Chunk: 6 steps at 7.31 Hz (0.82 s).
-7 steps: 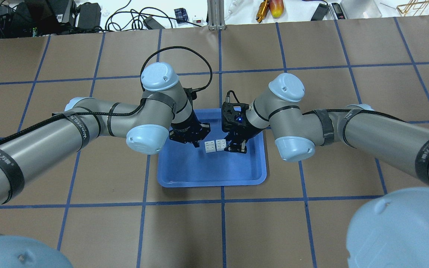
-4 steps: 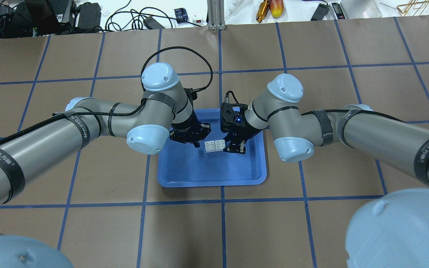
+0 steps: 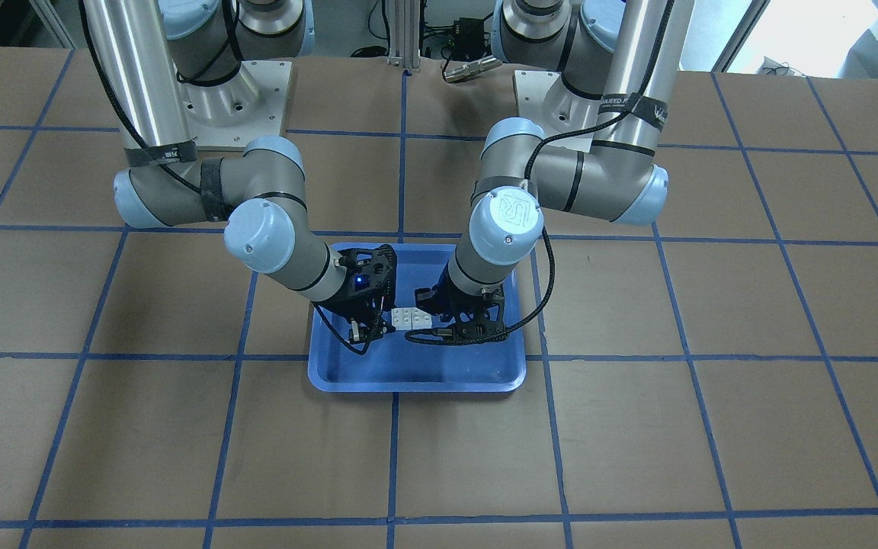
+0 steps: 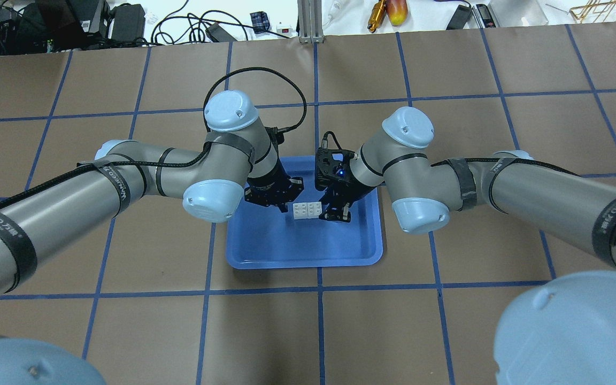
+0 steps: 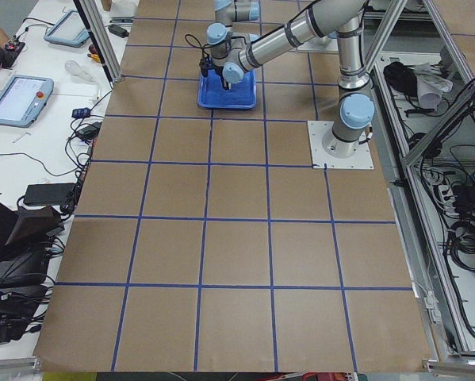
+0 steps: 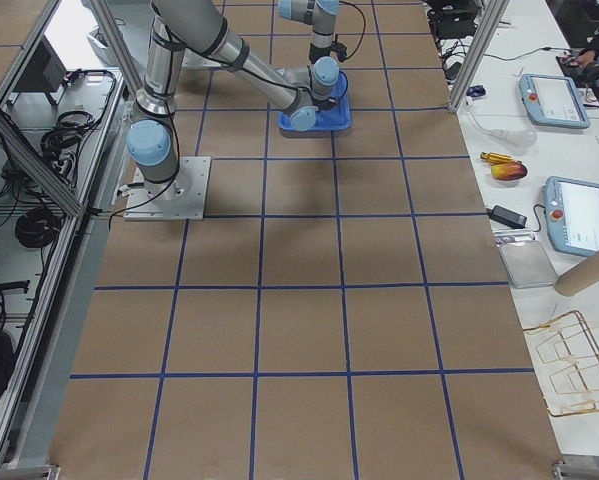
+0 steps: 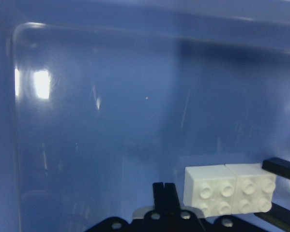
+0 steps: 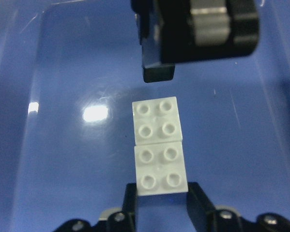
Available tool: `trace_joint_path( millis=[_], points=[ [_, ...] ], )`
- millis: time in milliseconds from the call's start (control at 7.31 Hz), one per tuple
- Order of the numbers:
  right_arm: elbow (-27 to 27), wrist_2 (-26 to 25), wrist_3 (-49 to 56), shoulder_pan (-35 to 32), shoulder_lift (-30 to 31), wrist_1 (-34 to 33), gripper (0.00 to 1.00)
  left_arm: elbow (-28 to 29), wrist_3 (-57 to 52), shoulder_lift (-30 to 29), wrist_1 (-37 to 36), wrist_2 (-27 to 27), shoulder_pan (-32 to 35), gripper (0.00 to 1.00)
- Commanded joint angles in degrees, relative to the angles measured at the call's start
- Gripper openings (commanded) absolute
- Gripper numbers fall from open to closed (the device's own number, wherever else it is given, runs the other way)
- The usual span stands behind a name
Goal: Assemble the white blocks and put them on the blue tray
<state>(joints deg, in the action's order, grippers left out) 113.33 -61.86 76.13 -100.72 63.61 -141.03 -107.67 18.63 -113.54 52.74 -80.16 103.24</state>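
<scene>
The two white blocks [image 4: 307, 210] sit joined as one rectangular brick over the far half of the blue tray [image 4: 308, 263]. In the right wrist view the brick [image 8: 159, 145] runs away from me, and my right gripper [image 8: 161, 193] is shut on its near end. My left gripper [image 4: 285, 205] is shut and empty. Its tip [image 8: 159, 72] hangs just beyond the brick's far end, apart from it. In the left wrist view the brick [image 7: 227, 193] lies right of my closed fingers [image 7: 164, 191]. In the front view the brick [image 3: 408, 318] lies between both grippers.
The blue tray [image 3: 416, 385] lies on the brown gridded table at its middle. Both arms lean over its far half, and its near half holds nothing. Cables, tools and boxes lie along the table's far edge [image 4: 297, 21].
The right arm has shifted slightly left, and the joined brick has moved a little left with it, closer to the left gripper. The left arm has barely moved.
</scene>
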Motion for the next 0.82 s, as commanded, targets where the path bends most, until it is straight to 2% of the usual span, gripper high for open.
trace_joint_path(
  millis=[0, 274, 547, 684],
  points=[
    [-0.04, 0.25, -0.45, -0.09, 0.11, -0.03, 0.97, 0.09, 0.00, -0.10, 0.00, 0.00, 0.03, 0.12],
    [-0.30, -1.06, -8.92, 0.09, 1.77, 0.06, 1.00, 0.09, 0.00, -0.27, -0.18, 0.00, 0.12, 0.12],
    [-0.48, -6.75, -14.76, 1.92, 7.03, 1.80, 1.00, 0.18, 0.00, -0.45, -0.35, -0.09, 1.08, 0.12],
    [-1.26, -7.31, -23.31, 2.98, 9.93, 7.04, 1.00, 0.18, 0.00, -0.45, -0.35, 0.17, 1.35, 0.12]
  ],
)
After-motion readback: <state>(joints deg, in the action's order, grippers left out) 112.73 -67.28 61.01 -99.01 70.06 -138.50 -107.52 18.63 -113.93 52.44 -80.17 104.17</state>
